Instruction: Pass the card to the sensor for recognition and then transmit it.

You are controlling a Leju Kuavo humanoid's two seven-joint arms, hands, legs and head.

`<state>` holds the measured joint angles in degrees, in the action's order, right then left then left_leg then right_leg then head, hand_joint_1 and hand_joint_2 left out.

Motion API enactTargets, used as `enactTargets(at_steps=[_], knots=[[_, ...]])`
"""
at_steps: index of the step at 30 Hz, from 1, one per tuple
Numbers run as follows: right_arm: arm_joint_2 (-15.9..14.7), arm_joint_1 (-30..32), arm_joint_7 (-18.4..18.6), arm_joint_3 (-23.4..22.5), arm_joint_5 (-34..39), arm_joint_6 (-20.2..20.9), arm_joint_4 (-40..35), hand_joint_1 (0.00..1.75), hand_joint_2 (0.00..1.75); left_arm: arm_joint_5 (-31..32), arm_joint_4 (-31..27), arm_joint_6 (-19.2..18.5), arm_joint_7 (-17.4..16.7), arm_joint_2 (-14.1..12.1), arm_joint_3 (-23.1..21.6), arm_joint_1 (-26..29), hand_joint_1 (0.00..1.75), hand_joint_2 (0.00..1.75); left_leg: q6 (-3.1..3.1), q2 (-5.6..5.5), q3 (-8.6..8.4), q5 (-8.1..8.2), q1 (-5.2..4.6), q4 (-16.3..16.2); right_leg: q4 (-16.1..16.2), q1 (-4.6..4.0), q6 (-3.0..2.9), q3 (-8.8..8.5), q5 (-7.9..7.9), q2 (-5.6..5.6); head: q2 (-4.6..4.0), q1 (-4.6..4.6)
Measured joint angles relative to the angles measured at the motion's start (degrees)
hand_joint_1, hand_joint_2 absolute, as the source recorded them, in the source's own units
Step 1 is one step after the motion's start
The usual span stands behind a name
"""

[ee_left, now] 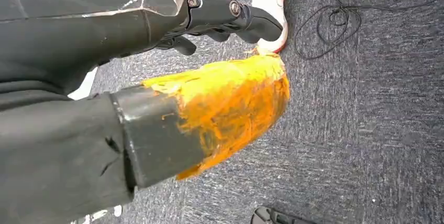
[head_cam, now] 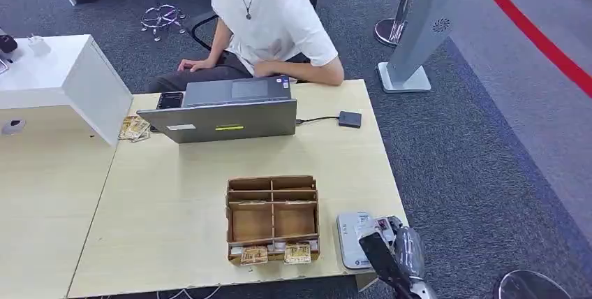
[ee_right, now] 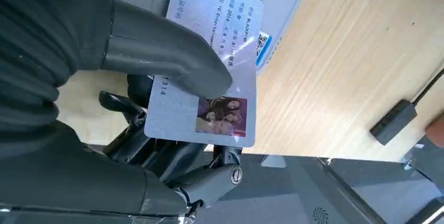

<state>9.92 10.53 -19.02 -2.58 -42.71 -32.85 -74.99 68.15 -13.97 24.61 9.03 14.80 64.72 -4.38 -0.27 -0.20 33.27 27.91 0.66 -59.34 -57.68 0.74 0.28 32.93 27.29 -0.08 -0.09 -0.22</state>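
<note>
1. My right hand pinches the card under the thumb, just over the white sensor at the table corner.
2. The thin pinch could let the card tilt or slip off the edge.
3. Left hand hangs curled, holding nothing.

Right hand thumb-clamped on card
</note>
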Motion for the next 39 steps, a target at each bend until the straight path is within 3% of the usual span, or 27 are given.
enactTargets(at_steps=[18, 39], knots=[[0.0, 1.4, 0.7, 0.5, -2.9, 0.1, -10.7, 1.75, 1.75, 0.7, 0.0, -0.1, 0.5, 0.1, 0.0, 0.0, 0.0, 0.0, 0.0, 0.0, 0.04, 0.0, 0.0, 0.0, 0.0, 0.0, 0.0, 0.02, 0.0, 0.0, 0.0, 0.0], [-1.2, -0.4, 3.7, 10.0, -9.1, -1.5, -20.9, 1.75, 1.75, 2.5, 0.0, -0.8, 0.2, -0.2, 0.0, 0.0, 0.0, 0.0, 0.0, 0.0, 0.05, 0.0, 0.0, 0.0, 0.0, 0.0, 0.0, 0.03, 0.0, 0.0, 0.0, 0.0]])
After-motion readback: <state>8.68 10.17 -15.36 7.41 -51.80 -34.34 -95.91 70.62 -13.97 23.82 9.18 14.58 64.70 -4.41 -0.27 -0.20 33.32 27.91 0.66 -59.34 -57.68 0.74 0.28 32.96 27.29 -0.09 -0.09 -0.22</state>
